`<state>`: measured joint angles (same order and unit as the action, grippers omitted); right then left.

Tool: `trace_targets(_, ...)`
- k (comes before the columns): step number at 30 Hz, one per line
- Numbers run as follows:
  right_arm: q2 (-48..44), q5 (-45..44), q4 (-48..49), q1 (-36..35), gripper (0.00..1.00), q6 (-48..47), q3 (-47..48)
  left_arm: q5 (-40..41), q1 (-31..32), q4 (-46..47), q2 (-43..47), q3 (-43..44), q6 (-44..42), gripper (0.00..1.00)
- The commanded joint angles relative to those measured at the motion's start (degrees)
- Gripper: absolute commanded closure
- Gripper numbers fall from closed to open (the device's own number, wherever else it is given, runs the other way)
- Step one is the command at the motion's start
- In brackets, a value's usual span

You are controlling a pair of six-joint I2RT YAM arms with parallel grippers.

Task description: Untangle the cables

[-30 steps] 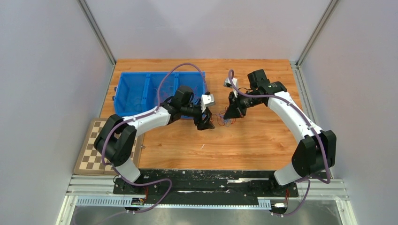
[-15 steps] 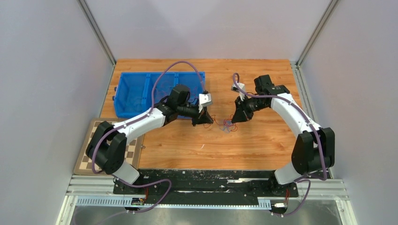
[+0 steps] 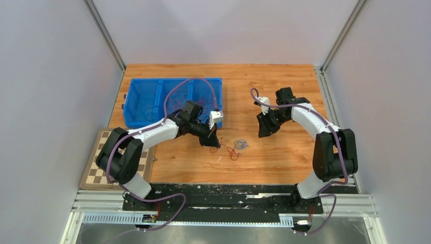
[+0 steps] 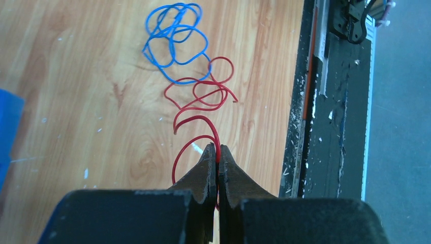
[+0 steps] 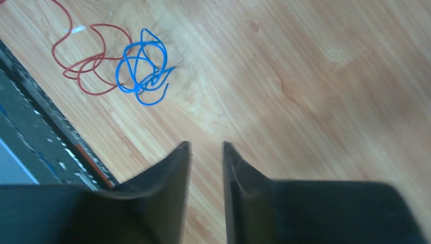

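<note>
Gripper (image 5: 207, 150) ajar, apart from blue cable (image 5: 143, 67), red cable (image 5: 81, 64)

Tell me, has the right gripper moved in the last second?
Yes. The right gripper has shifted right and slightly toward the arms' bases, farther from the blue bin.

The red wire (image 4: 199, 117) is thin and springy. It sprawls in several loose open loops on the wooden bench (image 3: 284, 157), and one stretch rises to where the left hand (image 4: 218, 152) pinches it. The blue wire (image 4: 173, 38) is equally thin and wound into a small tight knot of loops. It lies flat just beyond the red one, and its near edge crosses the red wire's outermost loop.
</note>
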<state>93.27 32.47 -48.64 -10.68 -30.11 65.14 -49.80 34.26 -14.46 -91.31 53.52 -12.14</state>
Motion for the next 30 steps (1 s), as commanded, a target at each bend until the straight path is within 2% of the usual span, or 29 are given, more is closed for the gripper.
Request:
trace_targets(1,-5.4,3.7,2.9,0.1,0.56,-0.2,-1.3,-1.0,-1.4,1.4,1.8,0.0,2.0,1.00)
trace_targets(3,-5.8,5.6,4.1,-0.5,0.39,1.5,-1.5,-1.0,-1.4,1.8,2.1,-0.4,1.0,1.00)
trace_targets(8,-2.0,6.8,5.1,-4.7,0.21,5.0,-0.1,-0.3,-1.4,0.2,1.4,-0.5,-2.0,1.00)
trace_targets(13,0.6,7.2,8.1,-9.3,0.18,8.2,-1.8,0.3,-1.4,0.5,1.6,-1.0,-2.5,1.00)
trace_targets(18,3.5,4.0,10.7,-12.4,0.21,9.6,-5.5,1.2,-1.4,0.6,2.5,-1.3,-2.5,1.00)
trace_targets(20,4.7,1.0,11.7,-12.5,0.27,10.0,-6.5,1.8,-1.4,-0.2,3.8,-1.3,-2.9,1.00)
trace_targets(22,5.3,-2.5,12.1,-12.5,0.39,9.3,-7.2,2.7,-2.0,-1.6,6.7,-2.0,-3.4,1.00)
trace_targets(26,3.5,-8.8,13.3,-12.6,0.78,6.3,-10.2,3.1,-4.8,-3.1,15.3,-5.3,-3.8,1.00)
trace_targets(28,2.3,-12.2,13.3,-12.3,0.99,4.4,-11.1,3.9,-6.2,-7.0,19.6,-5.8,-6.2,1.00)
trace_targets(30,0.4,-15.6,13.5,-11.4,1.00,2.4,-12.1,4.9,-8.1,-13.6,23.8,-5.9,-10.2,1.00)
